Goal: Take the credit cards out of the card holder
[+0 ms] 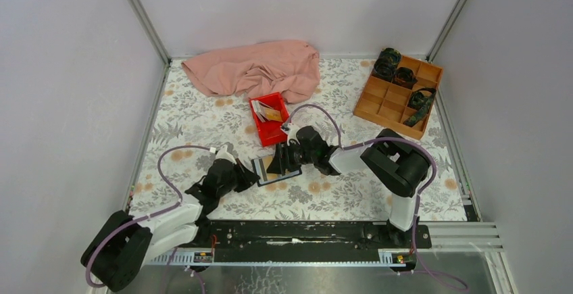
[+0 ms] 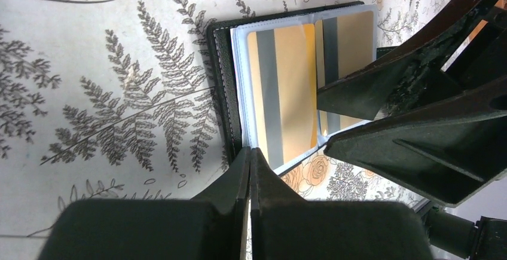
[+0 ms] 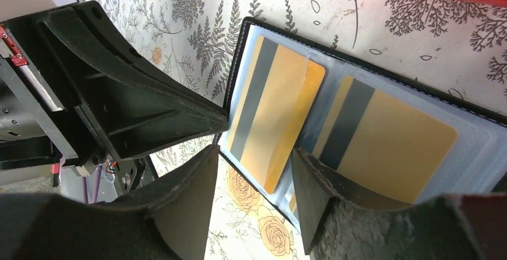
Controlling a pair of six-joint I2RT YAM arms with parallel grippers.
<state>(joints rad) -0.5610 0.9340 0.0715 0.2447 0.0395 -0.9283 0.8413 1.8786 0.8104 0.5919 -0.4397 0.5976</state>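
Card holder (image 1: 265,171) lies open on tabletop (image 1: 196,121), between both arms. Left fingers (image 2: 230,182) closed, tips touching its edge. Right fingers (image 3: 179,212) open, straddling a protruding gold card (image 3: 272,122).

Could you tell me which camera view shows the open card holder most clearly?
The right wrist view: the card holder lies open, two gold cards plain. Left wrist hides part behind fingers; top external shows it tiny.
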